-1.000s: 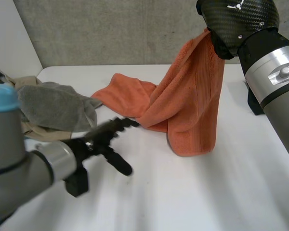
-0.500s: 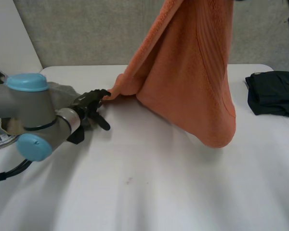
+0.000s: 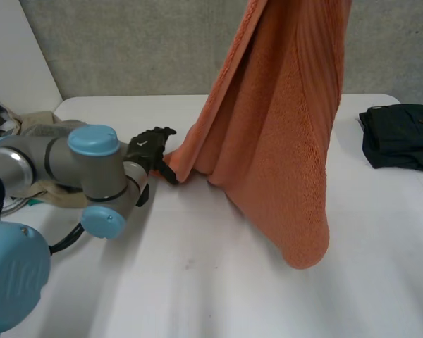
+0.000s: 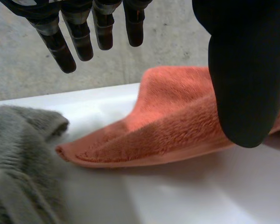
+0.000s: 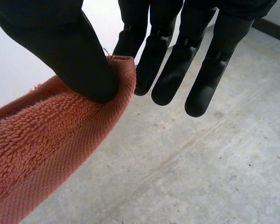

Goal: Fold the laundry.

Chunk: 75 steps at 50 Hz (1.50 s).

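An orange towel [image 3: 282, 141] hangs from above the table, and its lower edge trails on the white table [image 3: 218, 289]. My right hand [image 5: 168, 60] pinches a top corner of the towel [image 5: 46, 140] between its thumb [image 5: 70, 51] and a finger. My left hand [image 3: 146, 148] is low on the table at the towel's trailing corner, with its fingers [image 4: 84, 37] straight and spread. That corner [image 4: 177, 126] lies flat on the table between the fingers and the thumb [image 4: 245, 79], and nothing closes on it.
A pile of grey [image 4: 18, 158] and beige cloth [image 3: 35, 120] lies at the table's left end, right beside the towel's corner. A dark folded garment [image 3: 402, 137] sits at the far right. A grey wall stands behind the table.
The right hand has risen out of the head view, lifting the towel high. The left hand has swung from the table's front to the towel's low left corner.
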### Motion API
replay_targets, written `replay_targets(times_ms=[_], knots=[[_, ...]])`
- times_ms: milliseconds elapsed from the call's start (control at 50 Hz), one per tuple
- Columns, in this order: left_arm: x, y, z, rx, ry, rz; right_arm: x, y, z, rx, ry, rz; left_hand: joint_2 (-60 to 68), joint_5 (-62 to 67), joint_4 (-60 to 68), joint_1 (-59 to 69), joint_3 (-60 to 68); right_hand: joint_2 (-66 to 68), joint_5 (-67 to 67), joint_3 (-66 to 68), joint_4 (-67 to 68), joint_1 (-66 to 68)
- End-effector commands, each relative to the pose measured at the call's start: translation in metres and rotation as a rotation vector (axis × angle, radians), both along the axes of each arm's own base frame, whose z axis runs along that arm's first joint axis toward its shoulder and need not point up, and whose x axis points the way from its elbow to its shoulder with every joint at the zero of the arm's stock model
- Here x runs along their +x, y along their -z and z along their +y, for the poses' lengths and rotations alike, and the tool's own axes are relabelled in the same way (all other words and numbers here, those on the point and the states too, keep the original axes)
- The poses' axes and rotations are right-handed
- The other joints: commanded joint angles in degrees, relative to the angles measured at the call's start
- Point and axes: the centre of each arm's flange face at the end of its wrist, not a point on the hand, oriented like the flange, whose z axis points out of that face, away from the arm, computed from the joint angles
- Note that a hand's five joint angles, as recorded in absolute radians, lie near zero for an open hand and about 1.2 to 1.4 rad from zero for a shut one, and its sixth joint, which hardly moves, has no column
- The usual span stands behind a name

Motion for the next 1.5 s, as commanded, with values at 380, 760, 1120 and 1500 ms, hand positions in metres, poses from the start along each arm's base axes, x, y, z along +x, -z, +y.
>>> replay_targets(times_ms=[380,760,1120,1500], knots=[[0.04,-0.007,0.015,0.043,-0.029,-0.105,-0.007,-0.009,-0.016,-0.02,0.044,-0.001,-2.0,-2.8,-1.7,-1.8,-2.3,11.9,13.3,11.6,11.2,15.0],[-0.006,0.018,-0.005,-0.034,-0.029,-0.107,-0.018,-0.041,0.009,-0.085,0.04,-0.048,32.0,31.3,32.3,32.2,31.7,11.9,13.3,11.6,11.2,15.0],[0.085,-0.139,0.02,-0.212,-0.054,-0.231,-0.079,0.058,-0.151,0.231,0.364,0.131,68.0,67.2,68.3,68.2,67.7,11.9,13.3,11.6,11.2,15.0],[0.083,-0.136,-0.05,-0.41,-0.005,-0.503,-0.056,0.218,-0.282,0.533,0.54,0.271,68.0,67.2,68.3,68.2,67.7,11.9,13.3,11.6,11.2,15.0]])
